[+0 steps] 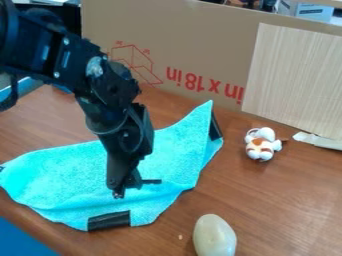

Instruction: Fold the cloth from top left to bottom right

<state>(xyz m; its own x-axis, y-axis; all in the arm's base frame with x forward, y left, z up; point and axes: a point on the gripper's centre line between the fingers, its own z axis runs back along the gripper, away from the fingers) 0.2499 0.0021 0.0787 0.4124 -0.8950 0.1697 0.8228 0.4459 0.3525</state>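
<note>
Hanging over the turquoise cloth (67, 172) in the camera view, the black gripper (121, 192) sits near the cloth's front edge, probably because the fold is worked from there toward the bottom right. I cannot tell how wide the gripper is set, nor whether it has hold of any fabric. The cloth spreads behind it and to both sides, with a dark patch (109, 220) just in front and a pointed corner behind and to the right, likely raised by creased layers beneath. The plush toy (262, 145) lies well to the gripper's right and the pale oval object (214, 237) in front and right, both apart from the cloth, so neither should hinder the fold.
</note>
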